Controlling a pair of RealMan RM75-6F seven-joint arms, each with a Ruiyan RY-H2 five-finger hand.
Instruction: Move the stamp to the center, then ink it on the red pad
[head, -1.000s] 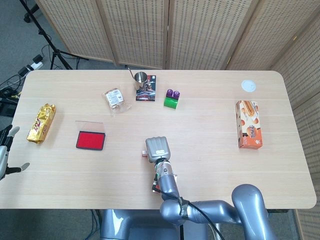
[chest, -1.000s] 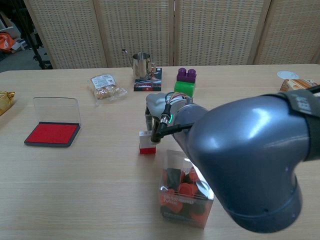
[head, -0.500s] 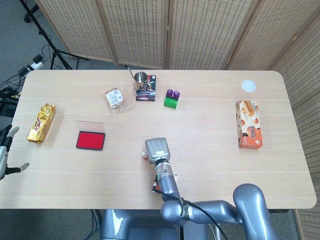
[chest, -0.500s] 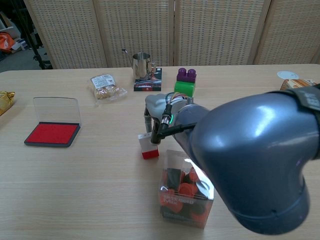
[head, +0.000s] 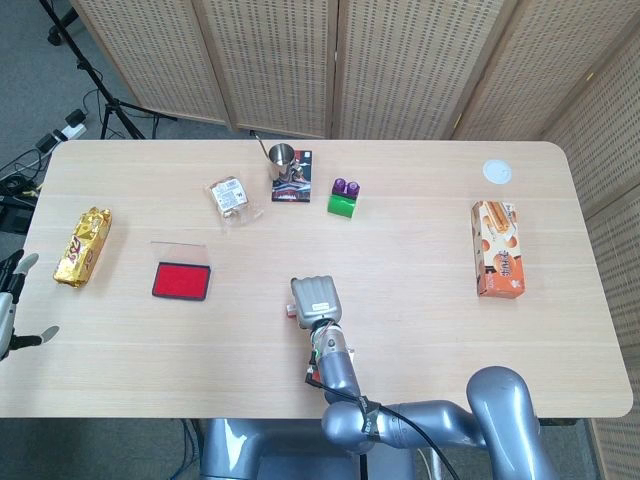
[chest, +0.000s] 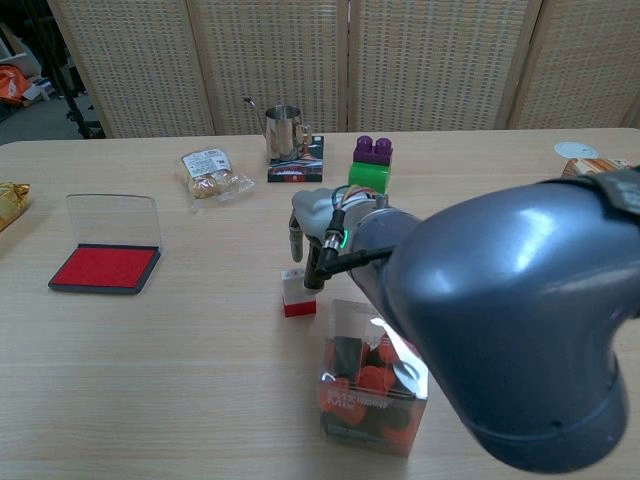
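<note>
Stamp (chest: 295, 292) at right hand (chest: 312, 222), no legible writing

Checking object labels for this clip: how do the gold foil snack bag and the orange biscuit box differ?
The gold foil snack bag is crinkled, shiny and soft; the orange biscuit box is flat-sided, rigid and printed. The bag lies near the table's left edge, the box near the right. Both lie flat, lengthwise, untouched by either hand.

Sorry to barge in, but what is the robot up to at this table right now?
The right hand is at the small red-and-white stamp near the table's middle, fingers at its top; whether it grips it is unclear. The open red ink pad lies apart to the left, not yet used. The left hand idles open at the table's left edge.
</note>
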